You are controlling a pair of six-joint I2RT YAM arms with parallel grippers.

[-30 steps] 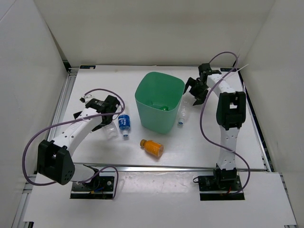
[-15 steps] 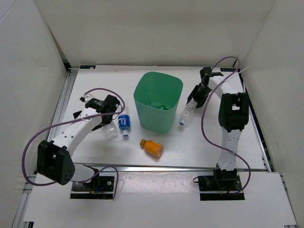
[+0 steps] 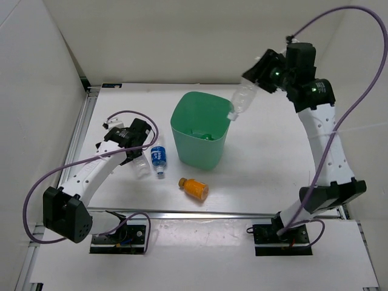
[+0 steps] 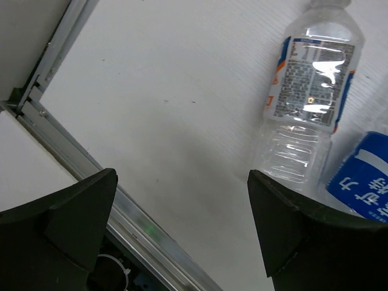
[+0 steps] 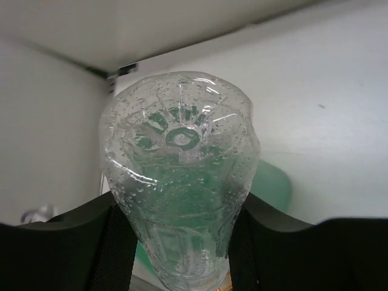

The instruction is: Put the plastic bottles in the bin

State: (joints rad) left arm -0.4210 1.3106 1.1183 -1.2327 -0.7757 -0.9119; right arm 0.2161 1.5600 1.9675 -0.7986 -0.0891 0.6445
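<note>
The mint-green bin stands mid-table, and something green lies inside it. My right gripper is raised high, shut on a clear bottle that hangs neck-down over the bin's right rim. The right wrist view shows that bottle end-on between the fingers, with the bin behind it. My left gripper is open low over the table, left of a clear labelled bottle and a blue-label bottle. Both lie left of the bin. An orange bottle lies in front of it.
An aluminium rail runs along the table's left edge, close under my left gripper. White walls enclose the table on three sides. A purple cable loops high beside each arm.
My right gripper closed on the clear bottle lying right of the bin and lifted it up over the bin's right rim. The left arm barely moved.
</note>
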